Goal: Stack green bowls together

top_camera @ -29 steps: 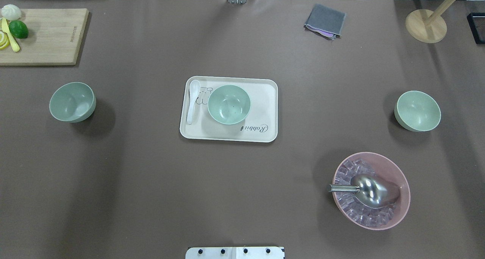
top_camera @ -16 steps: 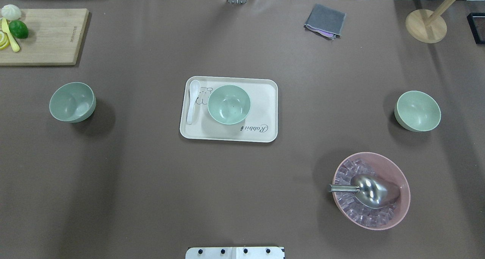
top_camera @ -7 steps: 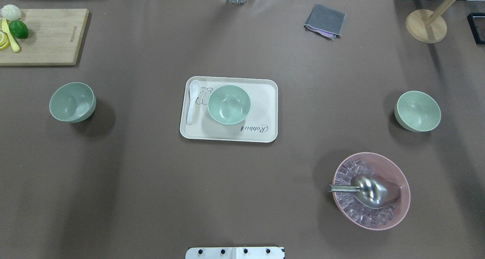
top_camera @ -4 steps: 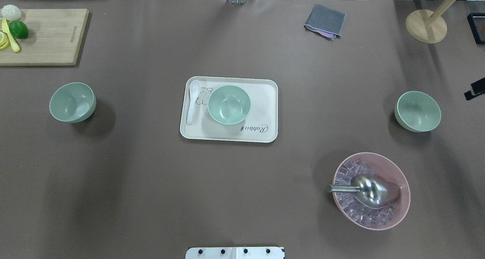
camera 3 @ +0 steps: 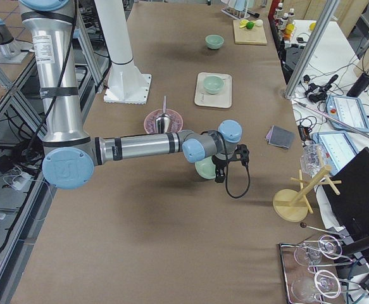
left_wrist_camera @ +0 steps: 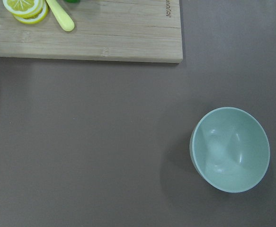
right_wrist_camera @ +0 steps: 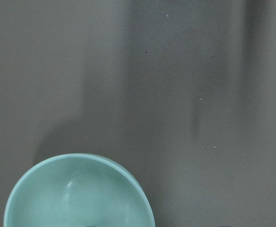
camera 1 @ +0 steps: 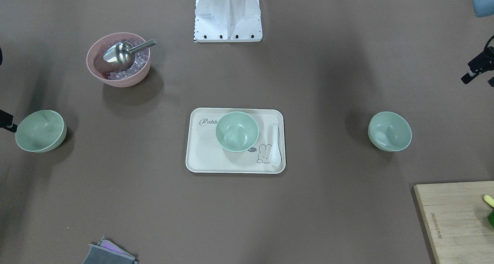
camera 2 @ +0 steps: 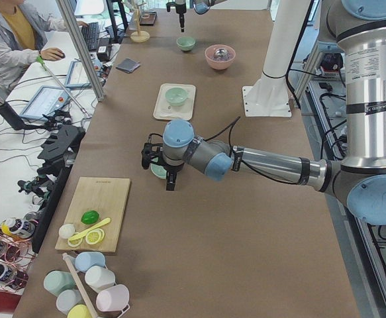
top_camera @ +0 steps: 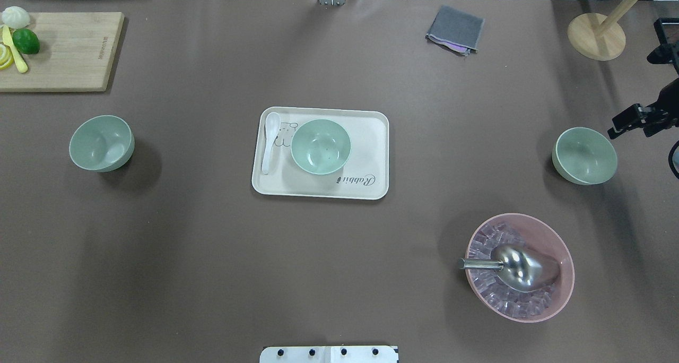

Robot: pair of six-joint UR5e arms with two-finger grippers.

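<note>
Three pale green bowls stand apart and upright. One (top_camera: 101, 143) is at the left, one (top_camera: 321, 146) is on the cream tray (top_camera: 371, 140), and one (top_camera: 584, 155) is at the right. My right gripper (top_camera: 618, 131) comes in from the right edge, above and just beyond the right bowl's rim; the bowl also shows at the bottom of the right wrist view (right_wrist_camera: 78, 194). My left gripper (camera 1: 467, 78) hangs near the left bowl (camera 1: 389, 131), which also shows in the left wrist view (left_wrist_camera: 230, 149). Both grippers are open.
A pink bowl (top_camera: 557, 299) of ice cubes with a metal scoop (top_camera: 522, 267) stands near the right bowl. A white spoon (top_camera: 270, 140) lies on the tray. A cutting board (top_camera: 63, 50) with fruit, a grey cloth (top_camera: 455, 28) and a wooden rack (top_camera: 597, 34) line the far edge.
My right arm has come into the overhead view from the right edge and moved in toward the right bowl. The bowls have not moved.
</note>
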